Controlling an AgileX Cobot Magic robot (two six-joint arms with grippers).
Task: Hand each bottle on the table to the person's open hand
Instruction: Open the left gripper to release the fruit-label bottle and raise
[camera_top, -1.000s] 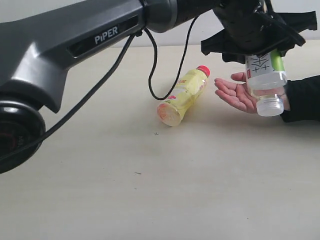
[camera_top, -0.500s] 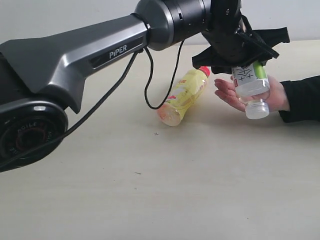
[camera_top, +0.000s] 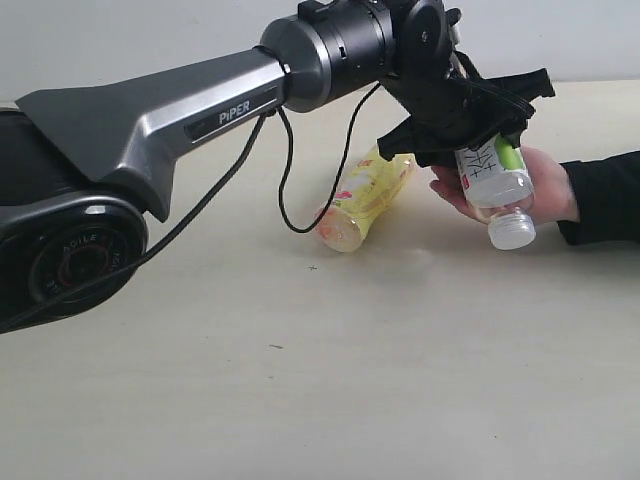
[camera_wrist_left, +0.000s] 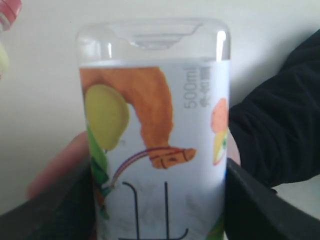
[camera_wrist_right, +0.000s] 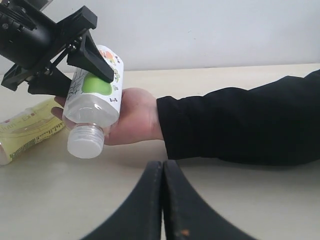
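Fruit-label bottle (camera_top: 492, 172) pinched by left jaws, long axis near upright, cap pointed down, at open hand (camera_top: 548, 188), right jaws pressed together

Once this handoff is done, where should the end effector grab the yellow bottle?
Probably mid-body, across the label, coming straight down from above. The yellow bottle lies on its side on the table, base toward the exterior camera, so the jaws can straddle its round body. Its far end is near the person's hand; avoid it.

Left arm (camera_top: 130, 120): grey casing, round black joints, white "PiPER" lettering, black left hand (camera_top: 488, 142). Thin black cable (camera_top: 280, 185). Person: black sleeve (camera_top: 605, 195).
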